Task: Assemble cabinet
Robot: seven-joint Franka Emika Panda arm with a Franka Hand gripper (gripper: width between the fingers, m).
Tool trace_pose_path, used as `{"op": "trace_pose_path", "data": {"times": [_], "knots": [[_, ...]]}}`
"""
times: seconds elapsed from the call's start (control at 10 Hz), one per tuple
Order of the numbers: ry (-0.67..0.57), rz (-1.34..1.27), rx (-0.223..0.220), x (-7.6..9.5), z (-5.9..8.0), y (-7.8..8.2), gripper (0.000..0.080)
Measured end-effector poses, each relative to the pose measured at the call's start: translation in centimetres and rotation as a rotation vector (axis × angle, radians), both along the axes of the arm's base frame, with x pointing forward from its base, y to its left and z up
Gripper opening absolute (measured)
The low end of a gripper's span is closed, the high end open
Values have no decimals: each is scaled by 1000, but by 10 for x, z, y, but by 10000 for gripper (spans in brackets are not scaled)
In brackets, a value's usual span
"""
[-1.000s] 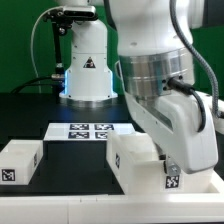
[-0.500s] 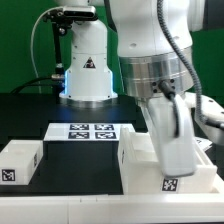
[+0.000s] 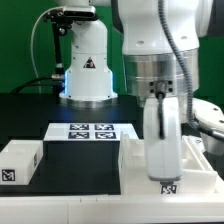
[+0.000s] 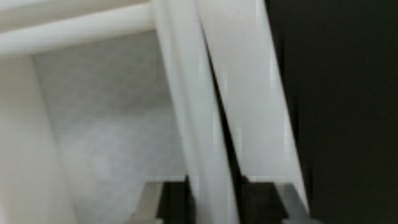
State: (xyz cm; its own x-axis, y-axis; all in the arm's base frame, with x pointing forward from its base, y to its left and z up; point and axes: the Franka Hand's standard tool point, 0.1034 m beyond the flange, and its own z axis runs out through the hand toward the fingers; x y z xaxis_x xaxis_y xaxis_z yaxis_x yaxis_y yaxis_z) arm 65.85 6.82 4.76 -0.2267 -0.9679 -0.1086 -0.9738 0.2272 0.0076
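Note:
My gripper (image 3: pixel 165 100) is shut on a thin white panel (image 3: pixel 166 145). It holds the panel upright, with a square tag at its lower end. In the wrist view the two dark fingers (image 4: pixel 171 203) stand on either side of the panel's edge (image 4: pixel 217 120), with my gripper (image 4: pixel 222 200) closed on it. The panel is the front wall of the large white cabinet box (image 3: pixel 133 165) at the front of the exterior view's right. The box's white inner walls (image 4: pixel 89 130) fill much of the wrist view. Its peg is hidden.
The marker board (image 3: pixel 90 132) lies on the black table behind the box. A small white tagged block (image 3: pixel 20 160) sits at the exterior view's front left. The robot's white base (image 3: pixel 88 65) stands at the back.
The held panel has turned with its box. It has shifted toward the exterior view's front, and its tag has moved with it.

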Motion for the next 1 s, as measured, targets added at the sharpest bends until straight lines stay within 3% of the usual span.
{"op": "trace_pose_path", "data": {"times": [0.3, 0.6, 0.8, 0.9, 1.0], "knots": [[-10, 62, -32, 2, -2, 10, 111], [-12, 72, -38, 1, -2, 11, 111], [-13, 74, -36, 2, -1, 11, 350], [-18, 57, -13, -1, 8, 13, 350], [-13, 52, 2, -14, 22, 16, 534]]}}
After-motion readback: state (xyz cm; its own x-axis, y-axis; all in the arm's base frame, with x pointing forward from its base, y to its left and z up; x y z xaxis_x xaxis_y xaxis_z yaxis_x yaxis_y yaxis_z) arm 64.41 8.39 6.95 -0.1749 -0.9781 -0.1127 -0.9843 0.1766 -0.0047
